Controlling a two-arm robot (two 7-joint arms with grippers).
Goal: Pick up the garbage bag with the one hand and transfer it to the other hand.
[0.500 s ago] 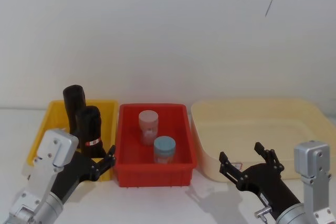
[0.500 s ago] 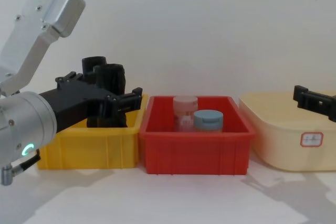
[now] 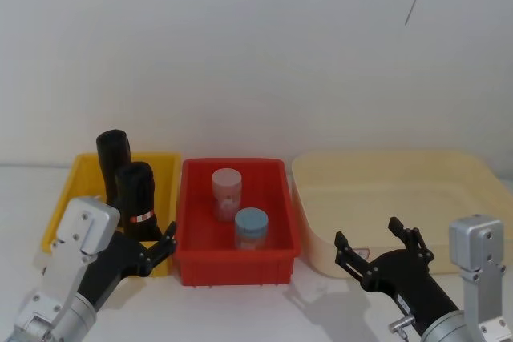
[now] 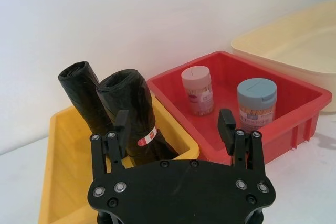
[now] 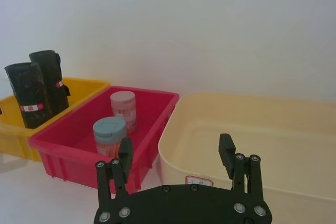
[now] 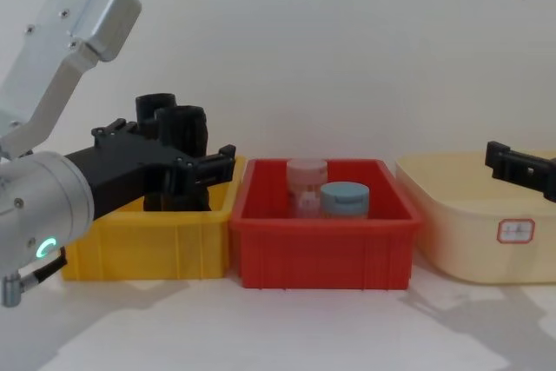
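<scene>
Black garbage bag (image 3: 136, 194) plus one twin roll (image 3: 112, 154), two jars (image 3: 226, 190); left claw (image 4: 174, 120), right claw (image 3: 367, 234) gape wide.

The garbage bag (image 4: 131, 108) is wrinkled black plastic film with a dull sheen, banded by a paper-looking label (image 4: 148, 136). The yellow bin (image 4: 60, 145), red bin (image 4: 291, 129) and cream tub (image 6: 460, 241) are smooth, faintly glossy moulded plastic. The left end effector (image 4: 174, 120) and right end effector (image 5: 176, 145) are matt black, with bright metal screw heads (image 4: 119, 187). The counter (image 6: 304, 327) is matt white.
</scene>
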